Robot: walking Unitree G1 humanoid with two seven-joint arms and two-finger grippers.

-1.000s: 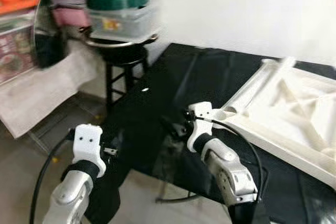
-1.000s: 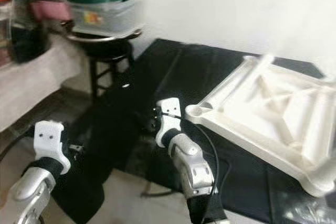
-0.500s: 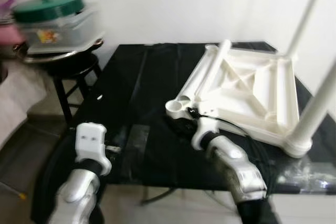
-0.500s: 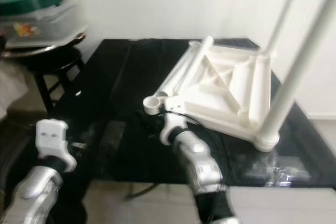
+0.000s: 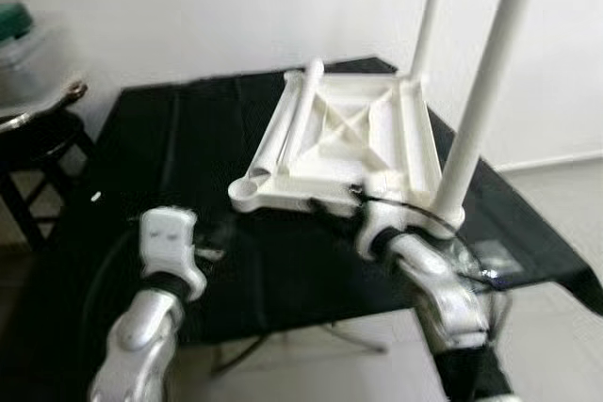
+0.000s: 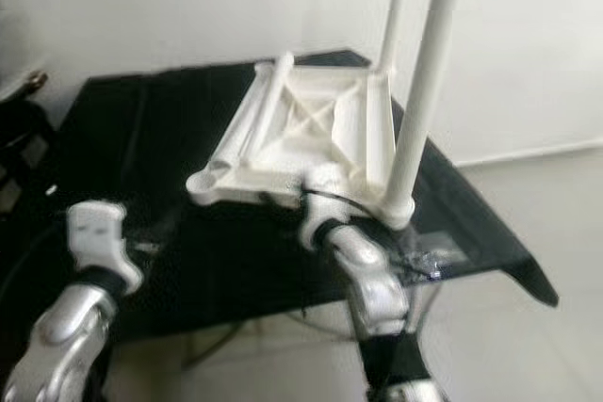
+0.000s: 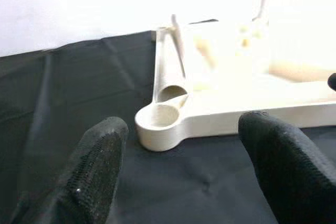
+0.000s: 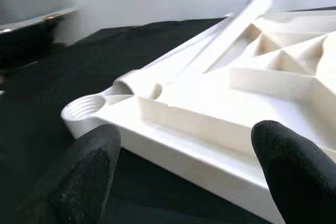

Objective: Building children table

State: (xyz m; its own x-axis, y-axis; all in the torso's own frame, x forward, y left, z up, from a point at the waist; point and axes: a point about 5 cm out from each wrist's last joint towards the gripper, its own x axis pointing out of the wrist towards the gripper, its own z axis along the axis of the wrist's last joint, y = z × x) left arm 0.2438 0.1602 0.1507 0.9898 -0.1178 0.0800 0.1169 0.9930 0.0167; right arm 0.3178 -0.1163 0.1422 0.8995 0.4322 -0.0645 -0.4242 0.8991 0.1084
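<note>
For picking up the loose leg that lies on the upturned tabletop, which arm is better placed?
Probably the right. The right gripper is open at the tabletop's near edge, near the loose leg. The left gripper, also open, hangs over the black cloth, short of the empty corner socket.

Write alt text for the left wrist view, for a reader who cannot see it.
A white plastic tabletop lies upside down on a black cloth, its near corner ending in an empty round leg socket. A loose white leg lies along the tabletop's edge behind that socket. The left gripper is open just short of the socket, its two black fingers blurred in the foreground.
</note>
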